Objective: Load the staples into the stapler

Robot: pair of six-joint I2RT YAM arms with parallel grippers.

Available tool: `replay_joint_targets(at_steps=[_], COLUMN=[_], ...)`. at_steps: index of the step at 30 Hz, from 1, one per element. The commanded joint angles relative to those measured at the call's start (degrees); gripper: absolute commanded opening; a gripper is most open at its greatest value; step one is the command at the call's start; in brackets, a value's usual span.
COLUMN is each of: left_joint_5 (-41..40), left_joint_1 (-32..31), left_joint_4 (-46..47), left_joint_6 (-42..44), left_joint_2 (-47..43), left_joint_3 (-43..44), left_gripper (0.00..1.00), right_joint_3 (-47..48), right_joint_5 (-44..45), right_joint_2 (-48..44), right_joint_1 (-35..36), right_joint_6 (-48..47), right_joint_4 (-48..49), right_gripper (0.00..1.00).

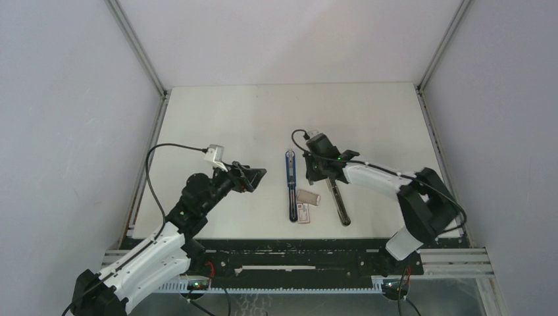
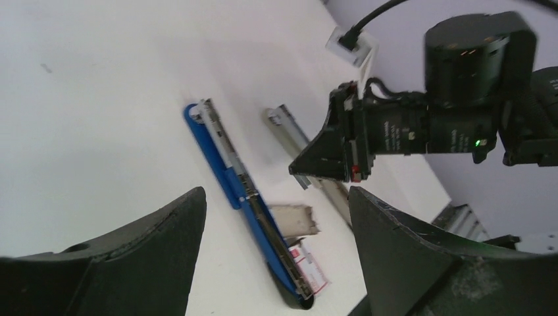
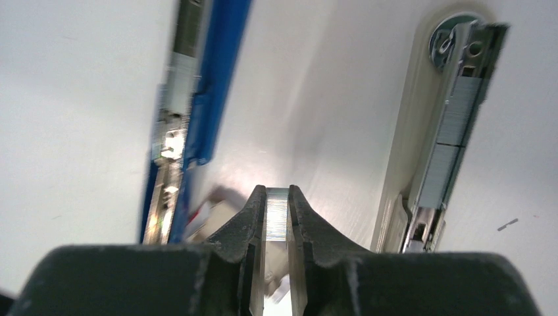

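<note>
A blue stapler (image 1: 290,184) lies opened out flat mid-table; it also shows in the left wrist view (image 2: 247,197) and the right wrist view (image 3: 210,85). A second, pale grey stapler (image 1: 339,205) lies open to its right, with staple strips in its channel (image 3: 454,112). The red-and-white staple box (image 1: 303,213) and its grey inner tray (image 1: 308,197) lie between them. My right gripper (image 1: 321,175) hovers between the two staplers, shut on a short silver staple strip (image 3: 277,212). My left gripper (image 1: 254,176) is open and empty, left of the blue stapler.
White tabletop with metal frame rails along the left and right edges (image 1: 146,164). The right arm's wrist (image 2: 421,125) hangs above the staplers in the left wrist view.
</note>
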Motion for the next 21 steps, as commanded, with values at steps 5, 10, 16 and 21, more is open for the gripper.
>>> replay_joint_targets(at_steps=[5,10,16,21], left_joint_5=[8.76,11.33,15.83,19.38], left_joint_1=[-3.91,-7.91,-10.52,-12.53], left_joint_4=[16.21,21.63,27.52,33.14], left_joint_6=[-12.05,-14.87,-17.52,-19.37], left_joint_2=[0.97,2.58,6.37,9.65], left_joint_3=[-1.55,0.36,2.32,3.92], left_gripper=[0.82,0.82,0.81,0.73], right_joint_3=[-4.52,-8.82,-12.54,-14.25], right_joint_5=[-20.68,-30.40,-38.62,-43.44], right_joint_2=[-20.40,-28.87,-35.19,-36.48], right_joint_1=[-3.95,-4.49,-4.40,-3.29], right_joint_6=[5.10,10.60,18.52,23.43], right_joint_4=[11.16,19.28,31.21,39.24], right_gripper=[0.10,0.10,0.11,0.11])
